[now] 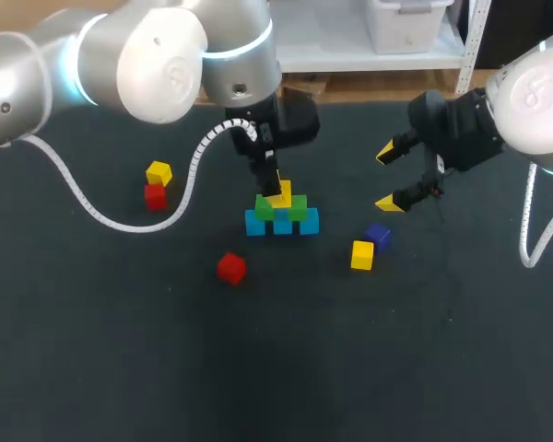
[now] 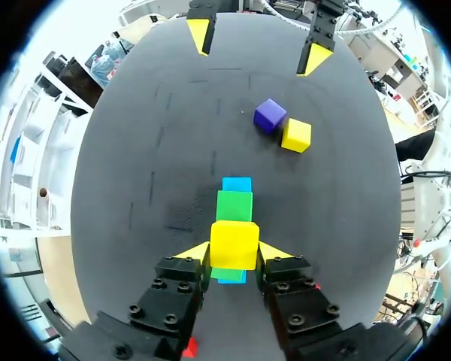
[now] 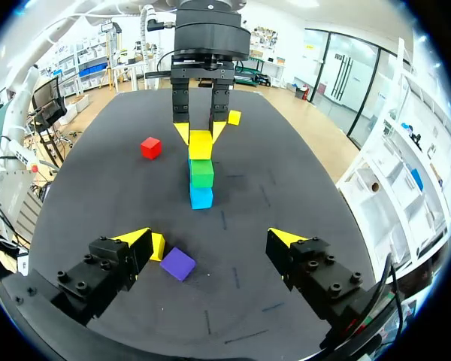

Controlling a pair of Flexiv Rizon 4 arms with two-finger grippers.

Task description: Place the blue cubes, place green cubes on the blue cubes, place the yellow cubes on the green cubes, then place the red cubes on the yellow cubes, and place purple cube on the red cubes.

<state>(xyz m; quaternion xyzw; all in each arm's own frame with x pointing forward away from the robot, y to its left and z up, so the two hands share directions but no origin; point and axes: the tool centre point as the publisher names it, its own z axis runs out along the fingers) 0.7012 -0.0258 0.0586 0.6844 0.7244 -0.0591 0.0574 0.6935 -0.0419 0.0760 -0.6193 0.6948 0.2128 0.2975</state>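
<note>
Three blue cubes [image 1: 281, 223] lie in a row mid-table with two green cubes [image 1: 298, 208] on top. My left gripper [image 1: 275, 184] comes down from above and is shut on a yellow cube [image 2: 234, 243], held right over the green cubes [image 2: 234, 204]; whether it rests on them I cannot tell. The right wrist view shows this stack with the yellow cube [image 3: 201, 144] uppermost. My right gripper [image 1: 388, 177] hangs open and empty to the right of the stack. Below it lie a purple cube [image 1: 378, 235] and a second yellow cube [image 1: 362, 254].
A lone red cube [image 1: 230, 267] lies in front of the stack to its left. Farther left, a yellow cube [image 1: 158, 172] and a red cube [image 1: 155, 195] sit together. The left arm's white cable [image 1: 120, 221] loops over the table on the left.
</note>
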